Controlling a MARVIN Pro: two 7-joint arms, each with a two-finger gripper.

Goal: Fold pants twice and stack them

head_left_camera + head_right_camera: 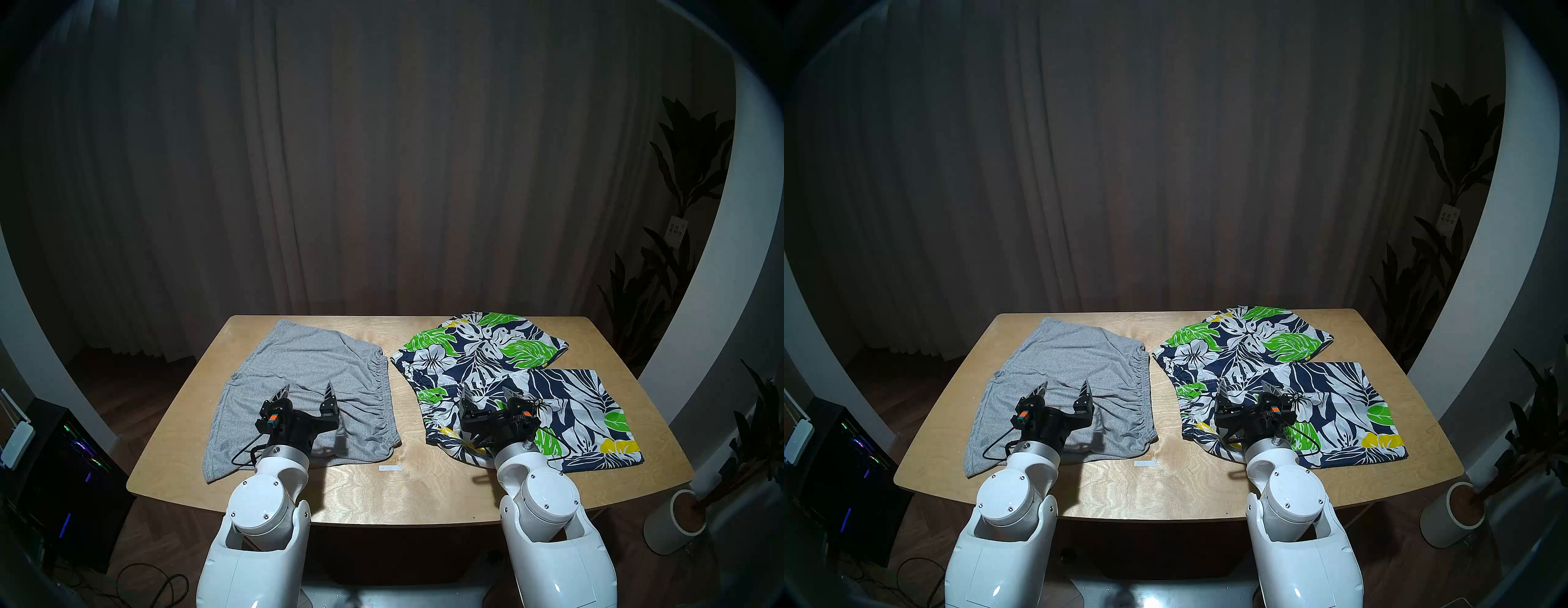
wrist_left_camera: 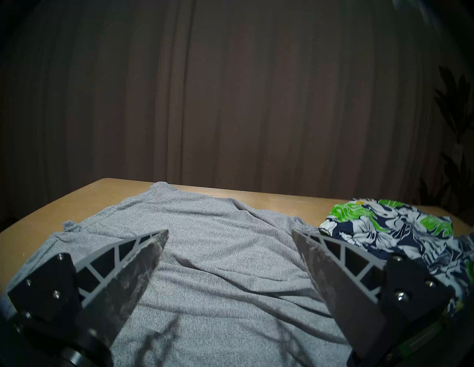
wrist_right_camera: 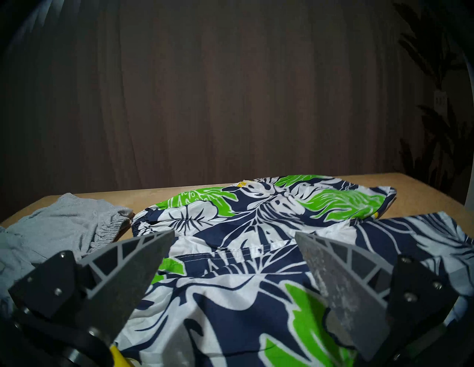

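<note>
Pale plywood table [image 1: 407, 479] with rounded corners. Grey shorts [image 1: 314, 373] — heathered jersey, gathered elastic waistband, wrinkled — at 9 o'clock; floral shorts [image 1: 551, 407] — smooth navy-white weave, green and yellow leaves — at 3 o'clock. Left pincer [image 1: 308, 391] and right pincer [image 1: 491, 392] both spread wide, empty, above the cloth.

No legible text anywhere. Only candidates: a small white tag [image 1: 675, 230] hanging on the plant at the right, with dark marks too small and blurred to read, and a white strip [image 1: 390, 468] on the bench near its front edge, which looks blank at this resolution. No brand or number shows on either pair of shorts or on the arms.
</note>
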